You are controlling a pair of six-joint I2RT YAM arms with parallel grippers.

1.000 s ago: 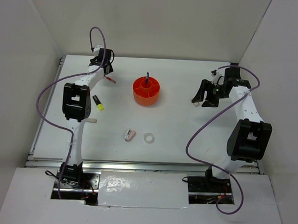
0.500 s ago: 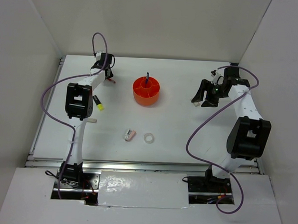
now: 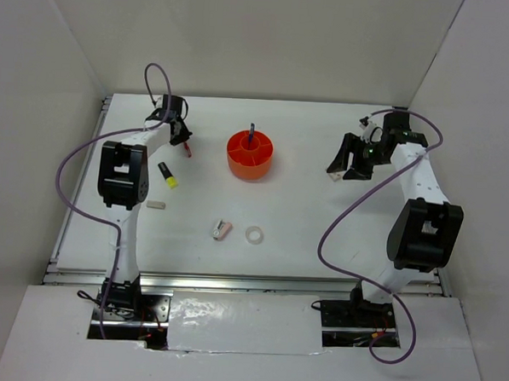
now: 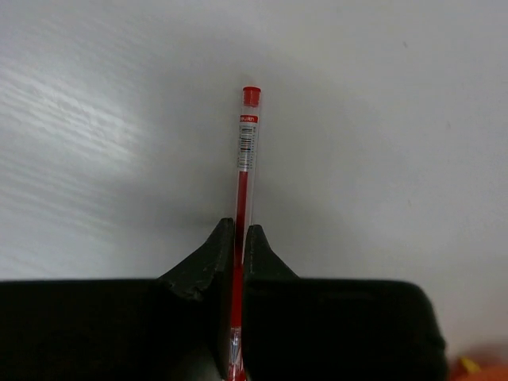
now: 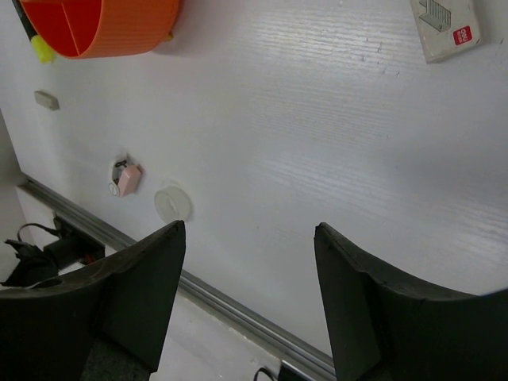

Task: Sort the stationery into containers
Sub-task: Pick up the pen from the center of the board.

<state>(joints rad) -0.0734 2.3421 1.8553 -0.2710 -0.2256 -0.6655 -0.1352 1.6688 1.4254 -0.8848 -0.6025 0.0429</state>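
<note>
My left gripper (image 3: 180,136) (image 4: 238,232) is shut on the thin red pen (image 4: 245,151) (image 3: 187,150), which pokes out ahead of the fingertips over the white table at the back left. The round orange organizer (image 3: 250,168) (image 5: 127,36) stands at the back centre, with a dark blue pen (image 3: 251,132) upright in its central cup. My right gripper (image 3: 348,167) (image 5: 250,230) hovers open and empty at the back right. Loose on the table lie a yellow-tipped marker (image 3: 167,175), a white eraser (image 3: 155,205) (image 5: 46,99), a pink-white piece (image 3: 222,231) (image 5: 127,178) and a white tape ring (image 3: 254,235) (image 5: 172,203).
A small white box with a red label (image 5: 444,28) lies close to the right gripper. White walls close in the table on three sides. A metal rail (image 3: 233,281) runs along the near edge in front of the arm bases.
The left gripper has shut on the red pen. The left arm has shifted a little. The right arm has hardly moved.
</note>
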